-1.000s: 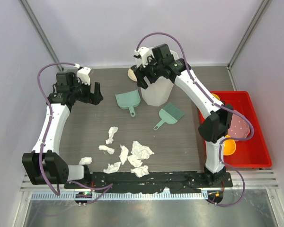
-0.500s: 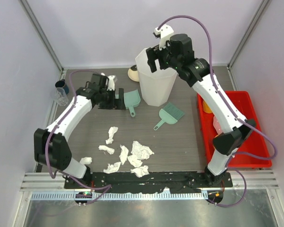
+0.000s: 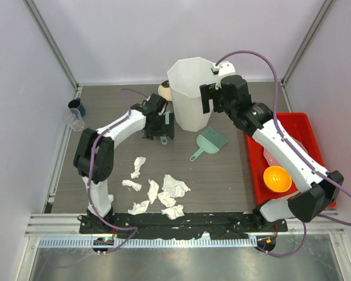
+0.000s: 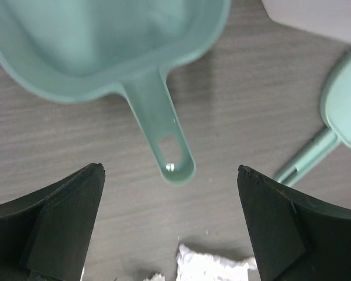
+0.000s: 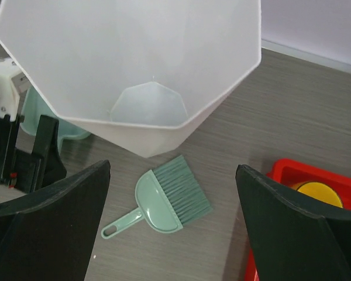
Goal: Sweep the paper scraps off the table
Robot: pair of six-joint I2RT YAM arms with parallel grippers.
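**Both Grippers Open; Paper Scraps Lie Clear of Both**

**Top external view.** The left gripper (image 3: 158,127) stands over the green dustpan (image 3: 163,139), just beside the white bin (image 3: 190,88). The paper scraps (image 3: 164,190) lie in a loose cluster on the worktop (image 3: 222,175), well apart from this gripper, on its arm-base side. The right gripper (image 3: 214,100) sits close to the bin's rim, on the side facing the red tray (image 3: 292,119). The green brush (image 3: 208,141) lies between this gripper and the scraps.

**Left wrist view.** The fingers (image 4: 52,228) are spread wide and grip nothing. The dustpan handle points into the gap and touches neither finger. One scrap shows at the bottom edge, between the fingers, near the handle tip.

**Right wrist view.** The fingers (image 5: 47,228) stand wide apart with nothing held. The bin's open mouth lies ahead. The brush lies on the worktop between the fingers.
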